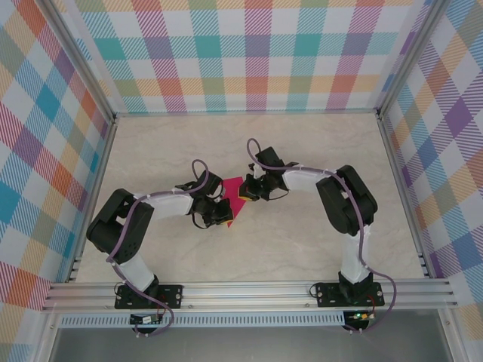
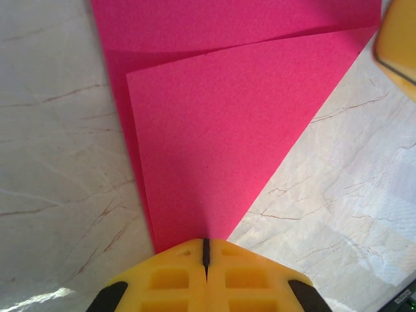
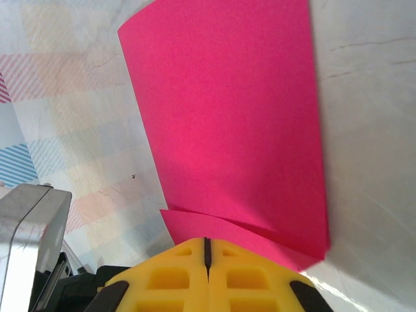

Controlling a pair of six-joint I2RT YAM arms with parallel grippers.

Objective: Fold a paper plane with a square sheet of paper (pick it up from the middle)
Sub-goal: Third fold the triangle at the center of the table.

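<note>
The square sheet of paper point(image 1: 231, 197) is magenta-pink and lies partly folded on the marble table between both arms. In the left wrist view the paper point(image 2: 221, 130) shows a triangular flap lying over a lower layer, narrowing to a point under my left gripper point(image 2: 206, 250). That gripper is shut, its yellow tips resting on the point. The right gripper point(image 3: 207, 250) is shut too, its tips on the paper's edge point(image 3: 234, 123), where one layer lifts over a smaller one. From above, the left gripper point(image 1: 219, 211) sits near the sheet's lower point and the right gripper point(image 1: 246, 191) at its right edge.
A yellow finger of the right gripper point(image 2: 398, 45) enters the left wrist view at the upper right. A metal part of the left arm point(image 3: 29, 240) sits close at the lower left of the right wrist view. Checked walls and an aluminium frame point(image 1: 249, 290) ring the table.
</note>
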